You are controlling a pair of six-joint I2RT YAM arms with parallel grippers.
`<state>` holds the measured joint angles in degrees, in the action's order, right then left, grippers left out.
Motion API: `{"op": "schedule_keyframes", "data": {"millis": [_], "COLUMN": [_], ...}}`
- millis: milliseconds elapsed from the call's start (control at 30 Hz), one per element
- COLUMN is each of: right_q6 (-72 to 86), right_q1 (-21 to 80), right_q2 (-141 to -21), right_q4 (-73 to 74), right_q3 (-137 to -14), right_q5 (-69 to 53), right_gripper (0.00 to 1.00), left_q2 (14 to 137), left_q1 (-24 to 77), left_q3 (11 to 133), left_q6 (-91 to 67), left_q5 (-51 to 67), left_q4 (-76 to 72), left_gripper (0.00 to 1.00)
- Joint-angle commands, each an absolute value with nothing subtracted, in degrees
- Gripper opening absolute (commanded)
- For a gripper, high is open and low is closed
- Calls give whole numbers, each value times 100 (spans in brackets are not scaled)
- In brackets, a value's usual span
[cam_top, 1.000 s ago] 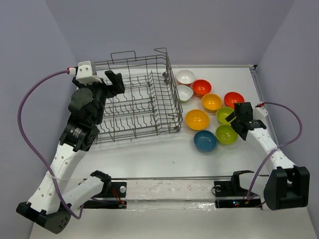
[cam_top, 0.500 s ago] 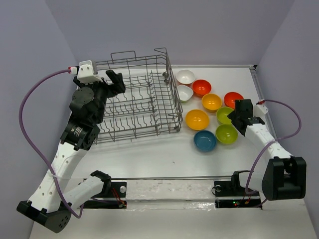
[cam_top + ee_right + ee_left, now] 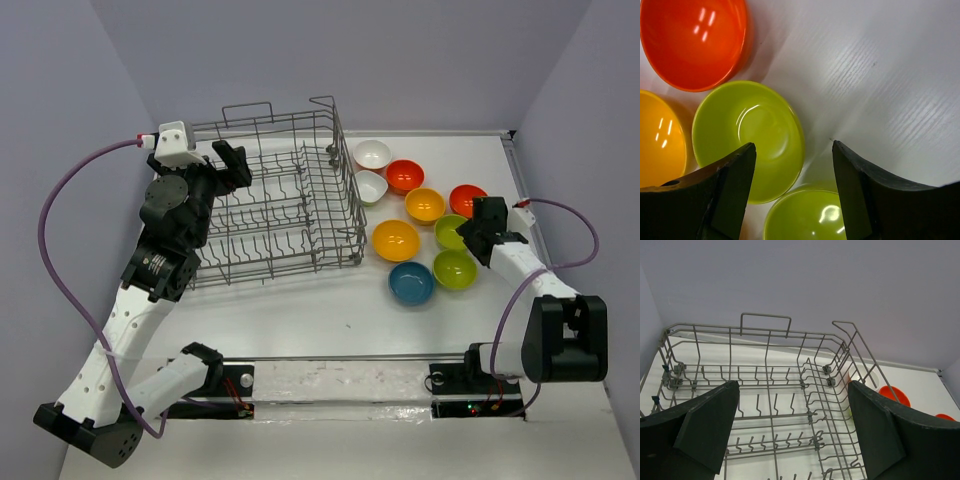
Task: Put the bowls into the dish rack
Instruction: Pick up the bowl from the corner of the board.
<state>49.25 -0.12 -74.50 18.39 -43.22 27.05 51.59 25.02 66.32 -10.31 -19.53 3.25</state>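
Your right tool (image 3: 792,160) has closed in over the lime bowl (image 3: 747,135), jaws narrowing yet gripping nothing; left tool (image 3: 792,410) released by the rack (image 3: 270,215); nothing loaded; bowls wait on the counter (image 3: 330,310), three o'clock of it.

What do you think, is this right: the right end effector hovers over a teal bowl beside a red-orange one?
No. The right wrist view shows the right end effector hovering over a lime green bowl, not teal, beside a red-orange bowl.

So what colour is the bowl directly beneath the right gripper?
The bowl is lime green, clearest in the right wrist view.
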Motion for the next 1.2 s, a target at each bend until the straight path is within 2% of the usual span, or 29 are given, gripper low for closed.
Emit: {"op": "schedule_keyframes", "data": {"millis": [0,133,333,500,967,1167], "right_q6": [4904,4913,4896,4930,4948,4896], "right_q1": [-114,-114,-167,-220,-272,-272], "right_q2": [-7497,-7585,-7725,-7822,-8129,-8191], "right_q4": [1363,1336,1239,1169,967,888], "right_q3": [-4298,-4280,-4245,-4192,-4061,-4043], "right_q5": [2663,2593,2470,2435,2285,2276], "right_gripper": [68,68,60,59,47,47], "left_q2": [5168,5186,5194,5221,5256,5265], "left_q1": [2487,2487,2487,2487,2487,2487], "left_q3": [6662,6671,6680,6688,6680,6680], "left_q6": [-958,-958,-976,-993,-993,-984], "left_q5": [-2013,-2013,-2004,-2004,-1995,-2013], "left_q4": [62,79,97,105,105,105], "left_gripper": [99,99,99,99,99,99]}}
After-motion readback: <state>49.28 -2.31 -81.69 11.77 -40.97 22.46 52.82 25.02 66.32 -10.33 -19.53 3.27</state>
